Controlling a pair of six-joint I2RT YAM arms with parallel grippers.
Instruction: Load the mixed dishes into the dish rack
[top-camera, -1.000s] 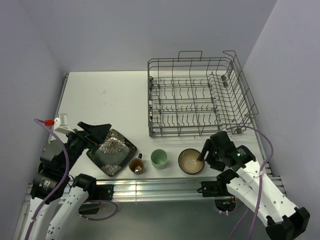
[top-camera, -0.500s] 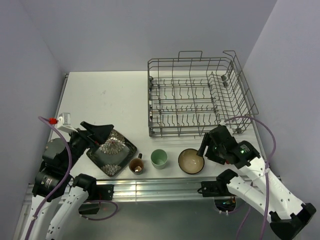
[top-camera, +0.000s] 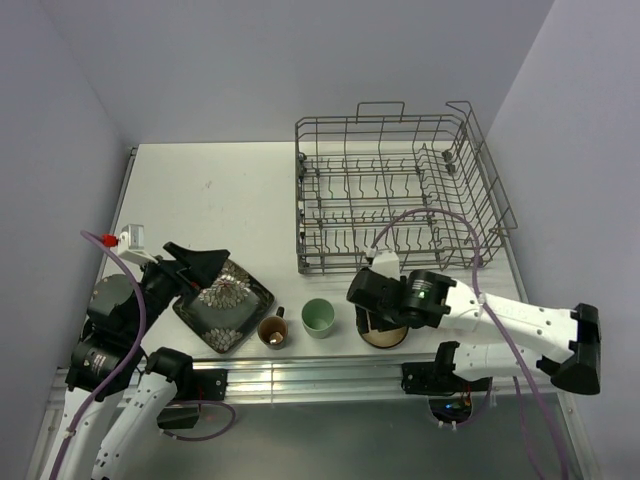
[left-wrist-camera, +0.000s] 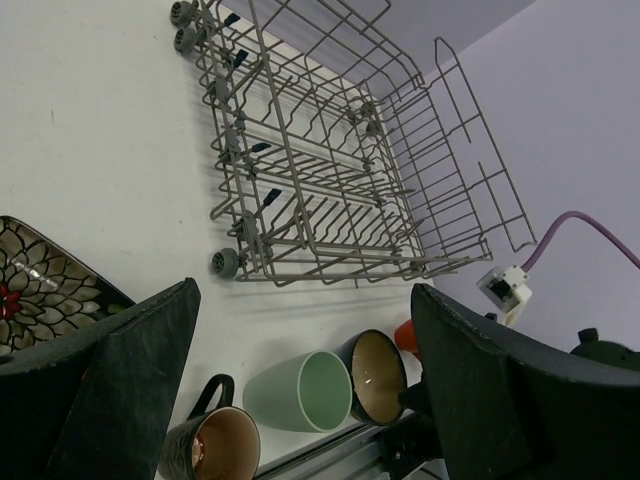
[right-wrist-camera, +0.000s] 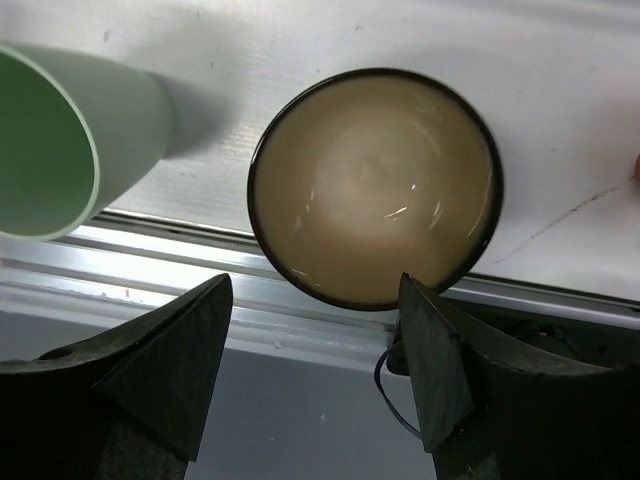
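- right hand (right-wrist-camera: 312, 290) hangs right over the dark cream-lined bowl (right-wrist-camera: 375, 185), fingers spread wide either side of it, nothing gripped
- bowl sits upright at the near edge of the table (top-camera: 220, 190), and the small orange cup (left-wrist-camera: 404, 336) peeks out just beside it on the right
- pale green cup (top-camera: 318, 317) and small brown cup (top-camera: 273, 331) stand in a row to the bowl's left
- left hand (left-wrist-camera: 302, 295) is wide open too, holding nothing, over the dark square plate (top-camera: 240, 318) at the row's left end
- dish rack (top-camera: 400, 258) sits further back on the table's right side, apart from the dishes

Left gripper (left-wrist-camera: 302, 300) and right gripper (right-wrist-camera: 315, 288) both gape wide.
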